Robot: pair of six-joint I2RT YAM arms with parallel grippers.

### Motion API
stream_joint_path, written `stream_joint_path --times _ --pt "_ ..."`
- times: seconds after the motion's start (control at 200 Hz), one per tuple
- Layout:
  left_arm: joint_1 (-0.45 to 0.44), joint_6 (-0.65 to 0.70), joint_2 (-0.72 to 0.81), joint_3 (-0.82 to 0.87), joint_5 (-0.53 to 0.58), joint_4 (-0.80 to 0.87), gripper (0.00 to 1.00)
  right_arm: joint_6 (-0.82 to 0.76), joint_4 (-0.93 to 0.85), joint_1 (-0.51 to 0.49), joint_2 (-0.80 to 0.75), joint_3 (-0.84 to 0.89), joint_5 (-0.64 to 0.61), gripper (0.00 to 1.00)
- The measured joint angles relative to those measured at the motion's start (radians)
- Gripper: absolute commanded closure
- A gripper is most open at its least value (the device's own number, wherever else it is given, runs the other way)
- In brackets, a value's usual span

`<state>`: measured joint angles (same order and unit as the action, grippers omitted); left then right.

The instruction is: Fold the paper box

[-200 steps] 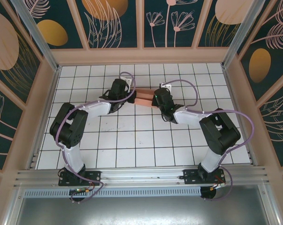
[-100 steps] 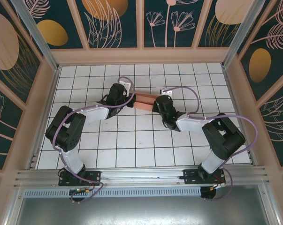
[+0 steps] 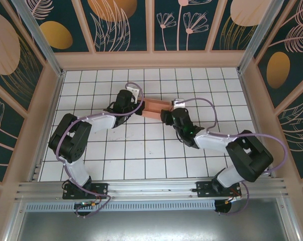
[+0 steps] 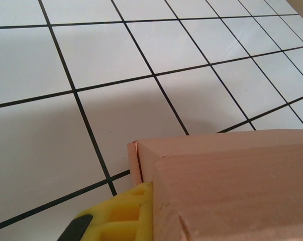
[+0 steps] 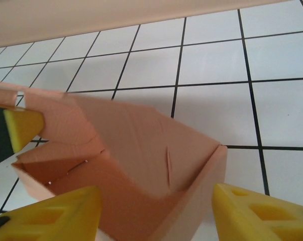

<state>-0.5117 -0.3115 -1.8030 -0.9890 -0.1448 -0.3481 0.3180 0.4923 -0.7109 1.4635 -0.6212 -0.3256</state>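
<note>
Paper box (image 3: 153, 107) of salmon-pink cardboard is held up by the left gripper above the white, black-gridded counter (image 3: 141, 150), in its far half and about midway across, between the tips of the two arms in the top view. The left arm (image 3: 98, 119) reaches in from the near left and meets the box's left end. The right arm (image 3: 211, 139) comes from the near right and ends just beside the box's near-right corner. In the left wrist view a corner of the box takes up the lower right, its wall upright with a sharp folded edge. One yellow pad (image 4: 122, 213) of the left jaws lies against the outside of that wall, and the other pad is hidden behind the cardboard. The left jaws are closed tight, pinching that end of the box. The right wrist view looks into the box from its other end: it is open-topped, with a sloping inner panel, a short crease mark and raised side walls, and a yellow fingertip (image 5: 21, 128) from the other arm grips the far left edge. The right jaws stand wide apart and hold nothing. Their two yellow fingers (image 5: 262, 217) sit at the bottom corners of that view with the near end of the box between them. Whether the left-hand finger touches the cardboard cannot be told.
</note>
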Motion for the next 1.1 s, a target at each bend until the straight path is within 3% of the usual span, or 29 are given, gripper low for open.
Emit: stream_joint_path --times 0.145,0.34,0.47,0.631,0.901,1.096 --pt "-0.001 0.004 0.0 0.0 0.0 0.0 1.0 -0.003 0.005 -0.003 -0.1 0.067 0.034 0.26" --pt "-0.005 0.02 0.0 0.006 0.005 -0.011 1.0 -0.005 0.024 -0.004 -0.323 0.187 0.066 0.28" --pt "-0.012 0.042 0.005 0.059 0.01 -0.084 1.0 -0.003 0.001 0.002 -0.411 0.161 0.058 0.28" --pt "-0.021 0.057 0.005 0.111 0.018 -0.172 1.0 0.042 -0.103 0.039 -0.334 -0.001 0.061 0.28" --pt "-0.027 0.072 0.007 0.154 0.026 -0.24 1.0 0.146 -0.318 0.135 -0.043 -0.278 0.124 0.28" --pt "-0.031 0.082 0.036 0.184 0.026 -0.231 0.86 0.157 -0.396 0.135 0.071 -0.326 0.192 0.28"
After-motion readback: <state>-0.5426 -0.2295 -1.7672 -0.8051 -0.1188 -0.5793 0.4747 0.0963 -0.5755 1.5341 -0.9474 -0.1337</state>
